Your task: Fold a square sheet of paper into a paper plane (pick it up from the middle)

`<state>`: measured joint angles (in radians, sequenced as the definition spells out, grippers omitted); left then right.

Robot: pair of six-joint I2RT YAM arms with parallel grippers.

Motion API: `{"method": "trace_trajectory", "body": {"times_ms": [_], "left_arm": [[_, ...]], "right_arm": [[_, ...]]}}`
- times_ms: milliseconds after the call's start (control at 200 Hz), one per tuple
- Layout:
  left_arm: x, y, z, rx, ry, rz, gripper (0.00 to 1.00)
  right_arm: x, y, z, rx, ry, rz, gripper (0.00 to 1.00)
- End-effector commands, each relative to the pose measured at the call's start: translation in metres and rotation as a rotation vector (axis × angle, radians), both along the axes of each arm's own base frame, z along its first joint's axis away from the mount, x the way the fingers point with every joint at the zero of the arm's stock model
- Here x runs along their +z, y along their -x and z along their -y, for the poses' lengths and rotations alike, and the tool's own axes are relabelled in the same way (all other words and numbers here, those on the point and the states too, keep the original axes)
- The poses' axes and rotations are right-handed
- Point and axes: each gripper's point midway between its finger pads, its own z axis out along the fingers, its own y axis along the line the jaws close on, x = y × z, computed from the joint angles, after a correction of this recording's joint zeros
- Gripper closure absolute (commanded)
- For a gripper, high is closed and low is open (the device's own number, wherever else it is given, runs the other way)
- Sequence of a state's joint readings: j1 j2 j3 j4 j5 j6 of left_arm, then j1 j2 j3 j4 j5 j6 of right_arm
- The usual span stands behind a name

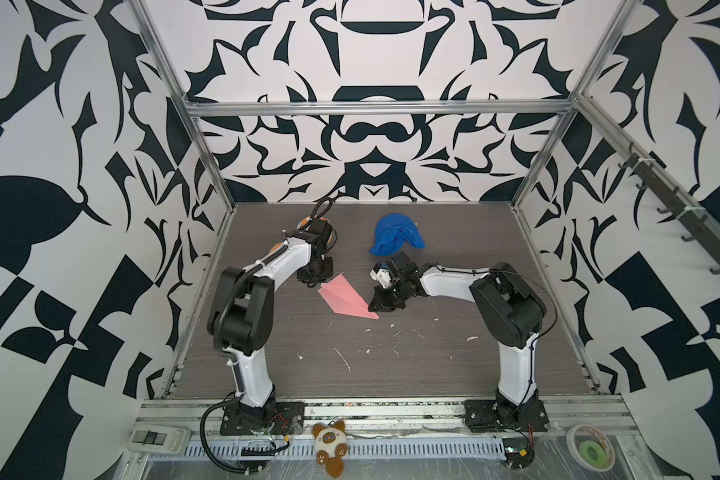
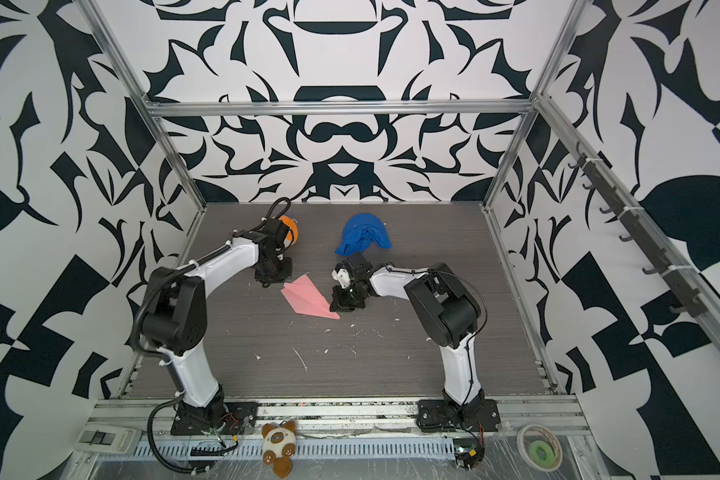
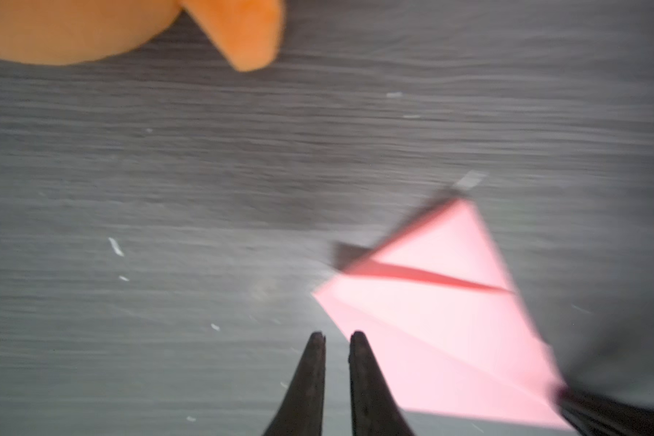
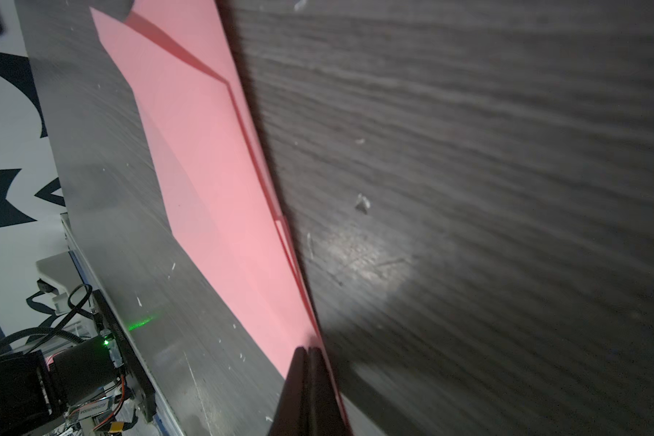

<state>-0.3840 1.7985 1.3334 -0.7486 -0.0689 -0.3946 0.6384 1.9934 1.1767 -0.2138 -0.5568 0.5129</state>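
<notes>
The square sheet of paper lies folded as a pink paper plane flat on the dark table, its nose pointing to the front right. My left gripper hovers at the tail corner. In the left wrist view its jaws stand a narrow gap apart with nothing between them, just beside the paper plane's edge. My right gripper is at the nose. In the right wrist view it is shut, tips down on the paper plane near its folded ridge.
An orange plush lies behind the left wrist. A blue cloth lump sits at the back, behind the right arm. White scraps dot the table. A cat toy, tape roll and switch box lie on the front rail.
</notes>
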Motion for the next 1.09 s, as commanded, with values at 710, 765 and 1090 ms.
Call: {"method": "trace_trajectory", "body": {"times_ms": [710,765,1090], "left_arm": [[-0.068,0.052,0.066,-0.040,0.074,-0.220,0.91],[-0.070,0.053,0.065,-0.038,0.063,-0.228,0.92],[-0.078,0.059,0.057,-0.028,0.028,-0.247,0.93]], "right_arm": [[-0.016,0.011,0.015,0.018,0.069,-0.019,1.00],[-0.004,0.008,0.007,0.027,0.022,0.007,1.00],[0.026,-0.012,-0.031,0.014,-0.150,0.017,1.00]]}}
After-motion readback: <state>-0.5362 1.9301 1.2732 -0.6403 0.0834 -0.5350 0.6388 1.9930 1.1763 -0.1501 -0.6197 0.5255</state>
